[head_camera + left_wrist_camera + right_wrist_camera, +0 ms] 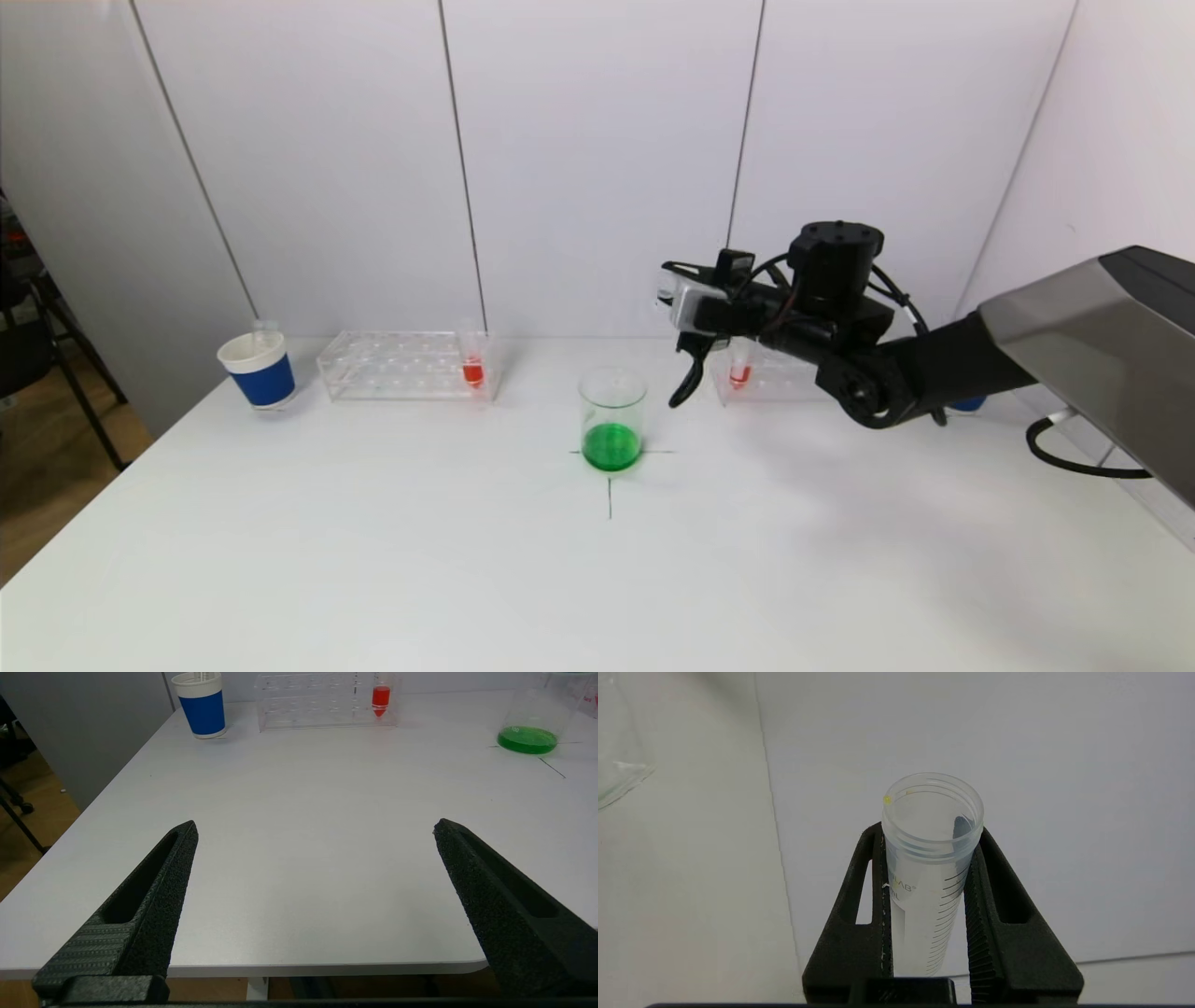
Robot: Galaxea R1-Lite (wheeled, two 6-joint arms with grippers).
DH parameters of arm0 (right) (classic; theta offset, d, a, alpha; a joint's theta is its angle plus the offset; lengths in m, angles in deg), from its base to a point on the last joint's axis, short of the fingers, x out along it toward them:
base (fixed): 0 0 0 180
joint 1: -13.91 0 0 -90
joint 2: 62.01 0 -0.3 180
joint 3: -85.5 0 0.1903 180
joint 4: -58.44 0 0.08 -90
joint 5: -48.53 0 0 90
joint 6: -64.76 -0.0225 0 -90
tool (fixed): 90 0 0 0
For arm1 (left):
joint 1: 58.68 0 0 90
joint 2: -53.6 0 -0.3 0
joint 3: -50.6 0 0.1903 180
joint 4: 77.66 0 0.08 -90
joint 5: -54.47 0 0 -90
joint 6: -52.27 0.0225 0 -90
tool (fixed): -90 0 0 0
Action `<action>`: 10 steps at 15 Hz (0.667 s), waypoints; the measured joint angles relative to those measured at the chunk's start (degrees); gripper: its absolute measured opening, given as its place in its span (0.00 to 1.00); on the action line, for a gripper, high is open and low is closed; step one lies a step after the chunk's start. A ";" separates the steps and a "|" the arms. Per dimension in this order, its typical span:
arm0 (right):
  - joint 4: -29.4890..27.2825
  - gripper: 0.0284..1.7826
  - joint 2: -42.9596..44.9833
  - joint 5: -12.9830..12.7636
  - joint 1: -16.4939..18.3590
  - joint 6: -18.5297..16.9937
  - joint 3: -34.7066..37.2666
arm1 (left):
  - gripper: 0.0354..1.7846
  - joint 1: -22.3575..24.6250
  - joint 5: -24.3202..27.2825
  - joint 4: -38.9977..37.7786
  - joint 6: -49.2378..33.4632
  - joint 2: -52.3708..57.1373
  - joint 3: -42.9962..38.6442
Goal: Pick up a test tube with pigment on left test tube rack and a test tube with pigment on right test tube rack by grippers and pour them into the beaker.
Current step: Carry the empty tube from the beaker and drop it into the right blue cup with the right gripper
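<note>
On the white table (pixel 373 560), the right gripper (pixel 928 891) clamps a light, slick, emptied test tube (pixel 931 868) mid-barrel, at two o'clock from the beaker (pixel 611 418).

Head camera high, looking forward and down over the whole worktop (pixel 373 560), left wrist camera low at the near edge facing across it, right wrist camera close on its held tube (pixel 931 868), head and left wrist views sharing the beaker (pixel 612 420)

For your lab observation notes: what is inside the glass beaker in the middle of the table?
The beaker holds a shallow layer of green liquid; above that it looks empty. No tube stands in it. The table beneath it is hidden by the liquid.
</note>
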 joint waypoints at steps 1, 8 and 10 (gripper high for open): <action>-0.24 0.27 0.77 -1.41 0.33 -3.06 0.02 | 0.99 0.00 0.00 -0.02 0.00 0.00 0.00; -3.25 0.27 5.38 -6.79 3.66 -22.39 0.11 | 0.99 0.00 0.00 0.00 0.00 0.00 0.00; -7.66 0.27 7.74 -7.18 4.35 -29.55 -0.28 | 0.99 0.00 0.00 0.00 0.02 0.00 0.00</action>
